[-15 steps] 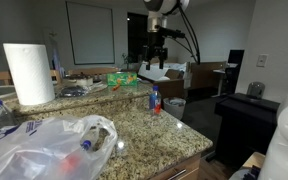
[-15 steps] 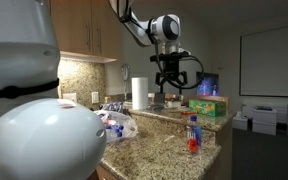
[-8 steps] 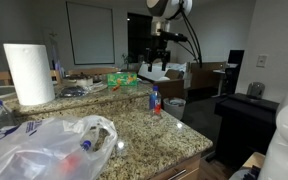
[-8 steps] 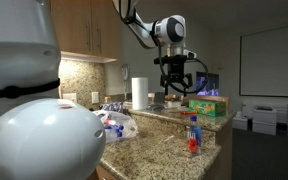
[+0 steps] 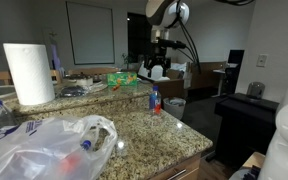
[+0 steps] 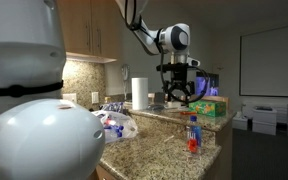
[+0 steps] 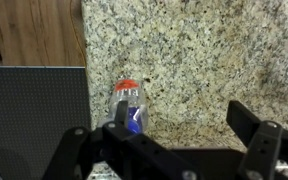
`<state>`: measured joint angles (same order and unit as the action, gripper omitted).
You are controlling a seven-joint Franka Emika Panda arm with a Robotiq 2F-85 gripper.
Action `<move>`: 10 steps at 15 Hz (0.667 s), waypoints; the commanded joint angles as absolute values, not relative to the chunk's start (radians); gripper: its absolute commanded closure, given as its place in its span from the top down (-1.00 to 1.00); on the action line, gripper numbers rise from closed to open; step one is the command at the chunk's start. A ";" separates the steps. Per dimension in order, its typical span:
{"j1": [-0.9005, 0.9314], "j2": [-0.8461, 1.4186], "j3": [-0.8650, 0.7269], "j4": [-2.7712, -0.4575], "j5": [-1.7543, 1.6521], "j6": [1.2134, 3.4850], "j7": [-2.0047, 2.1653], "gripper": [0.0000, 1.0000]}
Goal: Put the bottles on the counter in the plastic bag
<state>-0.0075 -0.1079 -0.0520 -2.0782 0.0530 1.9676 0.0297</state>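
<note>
Wide open and empty at the gripper (image 6: 179, 97), high over the table (image 5: 144, 128) — below it, a little off its midline in the wrist view, one bottle (image 7: 129, 108) upright, blue cap up, long axis vertical. Well apart from that bottle, one plastic bag (image 5: 39, 148) — inside, a second bottle (image 5: 87, 143), perhaps more.

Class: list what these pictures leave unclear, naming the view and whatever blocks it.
- Wrist view: the bottle has its lower end behind the gripper; label too blurred to read.
- Exterior view: the bag is cut off by the bottom edge; crinkled plastic blurs its contents.
- Exterior view: a white dome up front hides the counter's near end.
</note>
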 commanded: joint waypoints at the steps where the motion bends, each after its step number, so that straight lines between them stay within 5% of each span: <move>1: -0.037 -0.030 -0.068 -2.082 0.118 2.034 0.071 1.00; 10: -0.047 0.125 -0.080 -2.010 0.107 2.143 0.170 1.00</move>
<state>-0.0392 0.0910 -0.0860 -2.0346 0.1121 2.1391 0.1243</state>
